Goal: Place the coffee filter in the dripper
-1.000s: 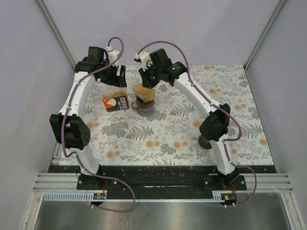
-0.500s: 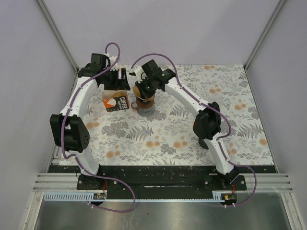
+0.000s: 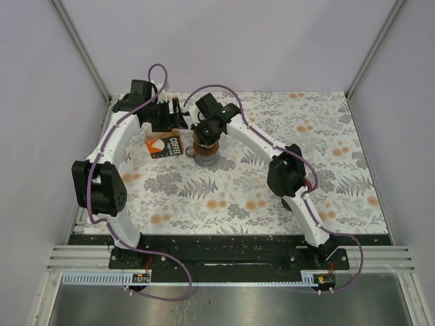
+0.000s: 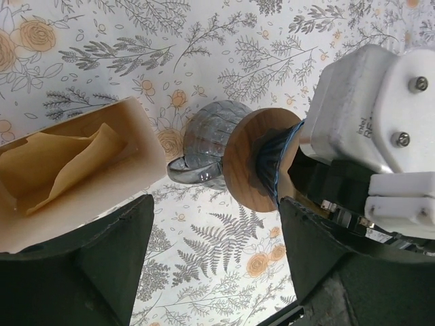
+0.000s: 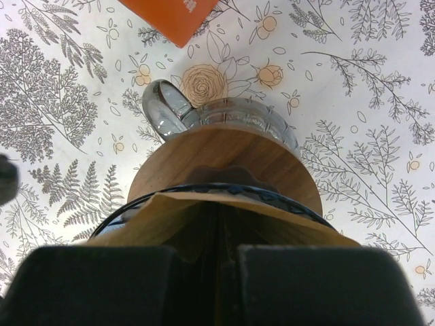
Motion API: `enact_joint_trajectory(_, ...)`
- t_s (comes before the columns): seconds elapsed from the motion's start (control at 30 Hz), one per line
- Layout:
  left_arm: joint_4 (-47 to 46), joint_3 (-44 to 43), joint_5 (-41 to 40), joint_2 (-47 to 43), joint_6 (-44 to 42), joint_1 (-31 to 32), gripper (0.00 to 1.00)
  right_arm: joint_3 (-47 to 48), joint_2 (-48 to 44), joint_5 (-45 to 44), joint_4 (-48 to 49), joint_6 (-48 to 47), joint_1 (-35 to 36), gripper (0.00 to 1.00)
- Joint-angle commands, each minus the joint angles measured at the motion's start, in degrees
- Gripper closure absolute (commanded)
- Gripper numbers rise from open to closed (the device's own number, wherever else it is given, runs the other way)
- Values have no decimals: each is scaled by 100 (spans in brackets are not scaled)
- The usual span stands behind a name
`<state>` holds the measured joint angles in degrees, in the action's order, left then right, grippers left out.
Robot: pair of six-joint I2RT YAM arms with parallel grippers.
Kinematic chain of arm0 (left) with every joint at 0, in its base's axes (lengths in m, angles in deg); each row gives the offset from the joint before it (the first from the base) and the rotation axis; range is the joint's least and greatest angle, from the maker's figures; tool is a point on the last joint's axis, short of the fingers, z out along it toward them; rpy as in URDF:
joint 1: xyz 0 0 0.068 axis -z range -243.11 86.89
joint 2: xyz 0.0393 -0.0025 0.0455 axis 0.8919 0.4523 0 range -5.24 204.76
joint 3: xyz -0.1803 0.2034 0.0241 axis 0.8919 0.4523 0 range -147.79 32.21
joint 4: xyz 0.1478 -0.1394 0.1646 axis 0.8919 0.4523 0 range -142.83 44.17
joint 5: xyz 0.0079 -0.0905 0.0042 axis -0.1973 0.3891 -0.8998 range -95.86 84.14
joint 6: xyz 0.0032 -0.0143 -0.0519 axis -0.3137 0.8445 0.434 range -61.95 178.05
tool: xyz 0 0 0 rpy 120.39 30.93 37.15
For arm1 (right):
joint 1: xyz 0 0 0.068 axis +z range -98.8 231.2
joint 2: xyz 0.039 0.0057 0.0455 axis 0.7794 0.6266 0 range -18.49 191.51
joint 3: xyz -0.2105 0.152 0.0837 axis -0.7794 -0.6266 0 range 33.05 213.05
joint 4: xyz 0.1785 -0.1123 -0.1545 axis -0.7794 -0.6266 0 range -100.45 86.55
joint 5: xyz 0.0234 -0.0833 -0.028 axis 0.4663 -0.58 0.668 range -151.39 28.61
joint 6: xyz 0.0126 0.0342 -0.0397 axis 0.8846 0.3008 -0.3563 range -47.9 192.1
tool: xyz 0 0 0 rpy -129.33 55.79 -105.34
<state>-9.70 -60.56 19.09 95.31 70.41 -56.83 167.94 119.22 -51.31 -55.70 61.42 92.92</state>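
Observation:
The glass dripper (image 5: 224,159) with a wooden collar stands on the flowered cloth and also shows in the top view (image 3: 204,151) and the left wrist view (image 4: 255,163). My right gripper (image 5: 221,255) is shut on the brown paper coffee filter (image 5: 163,214). It holds the filter down inside the dripper's black rim. In the top view the right gripper (image 3: 206,128) is directly over the dripper. My left gripper (image 4: 217,265) is open and empty. It hovers beside the dripper, near the filter box (image 3: 165,145).
The open filter box (image 4: 75,190) holds more brown filters just left of the dripper. Its orange corner (image 5: 178,15) shows in the right wrist view. The right wrist's white body (image 4: 370,115) is close to my left gripper. Enclosure walls rise behind.
My right gripper has moved straight down with the filter, from above the dripper into its rim. My left gripper has shifted a little right, toward the dripper.

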Motion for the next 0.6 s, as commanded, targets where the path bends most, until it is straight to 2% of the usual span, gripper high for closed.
enact_joint_trajectory(0.0,-367,189,221,-352,267,66,23,152,300,-472,-180,13,82,100)
enact_joint_trajectory(0.27,-675,655,256,-440,495,286,28,187,494,-367,-215,48,82,100)
enact_joint_trajectory(0.57,-763,585,300,-466,618,294,32,257,520,-244,-303,57,83,100)
